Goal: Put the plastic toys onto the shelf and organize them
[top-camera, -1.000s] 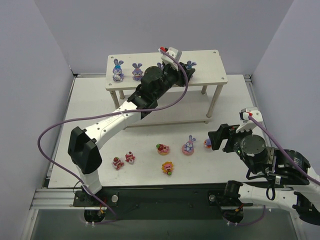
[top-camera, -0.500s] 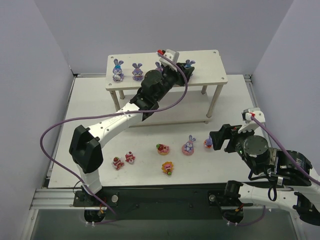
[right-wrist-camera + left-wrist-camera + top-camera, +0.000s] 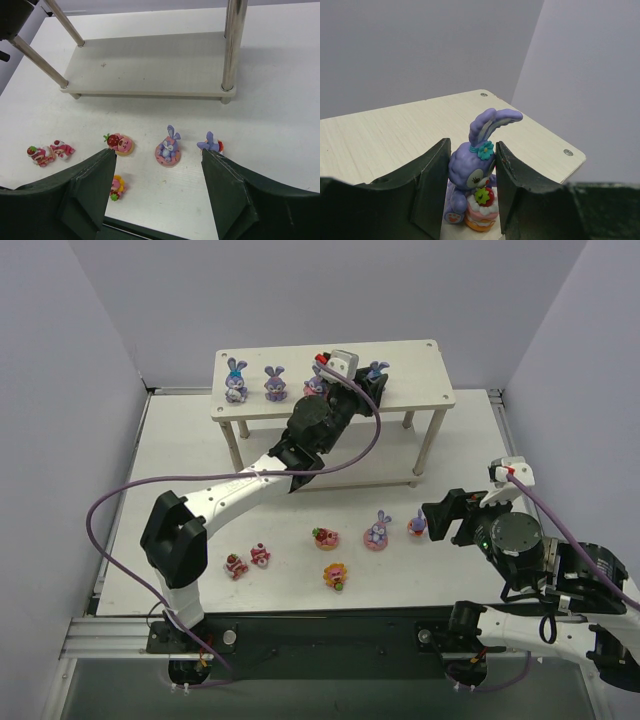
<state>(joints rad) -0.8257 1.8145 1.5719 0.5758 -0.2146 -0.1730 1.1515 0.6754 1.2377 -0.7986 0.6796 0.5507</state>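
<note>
The shelf (image 3: 420, 380) stands at the back. Three purple bunnies (image 3: 236, 380) stand on the left half of its top board, the third partly behind my left arm. My left gripper (image 3: 362, 378) is closed on another bunny (image 3: 472, 172), which holds a small cake and stands on the top board (image 3: 395, 125); both fingers touch the bunny. My right gripper (image 3: 157, 151) is partly open and empty above the table. Below it are a bunny on a pink base (image 3: 168, 147), a lying bunny (image 3: 211, 143) and a strawberry piece (image 3: 119, 142).
A yellow-orange piece (image 3: 335, 575) and two red-pink pieces (image 3: 247, 560) lie on the white table in front of the shelf. The shelf's lower board (image 3: 150, 65) and metal legs (image 3: 234, 45) are ahead of my right gripper. Grey walls close in the sides.
My left gripper has turned a little while the bunny stays in place. My right gripper has shifted slightly right and down.
</note>
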